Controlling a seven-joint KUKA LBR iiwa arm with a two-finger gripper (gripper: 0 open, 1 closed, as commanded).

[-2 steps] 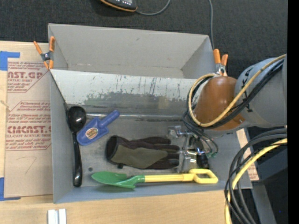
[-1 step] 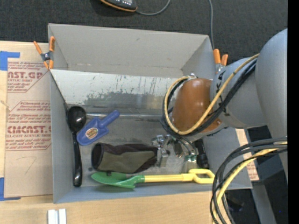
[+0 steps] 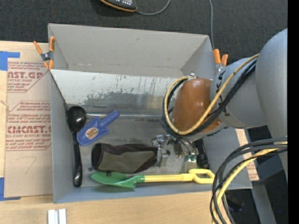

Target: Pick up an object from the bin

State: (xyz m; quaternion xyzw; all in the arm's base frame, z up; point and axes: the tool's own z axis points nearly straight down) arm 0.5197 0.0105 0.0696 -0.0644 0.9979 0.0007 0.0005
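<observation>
My gripper (image 3: 164,154) hangs low over the bin's front right, its metal fingertips just right of a dark olive cloth pouch (image 3: 125,157) that lies across the floor. I see nothing between the fingers, and they appear slightly apart. Just in front of them lies a toy shovel with a green blade (image 3: 114,179) and a yellow handle along the front wall.
A black ladle (image 3: 76,139) lies along the left wall. A blue scoop-shaped tool (image 3: 96,128) sits beside it, near the back. The arm with its orange-brown cover and looped cables overhangs the bin's right side.
</observation>
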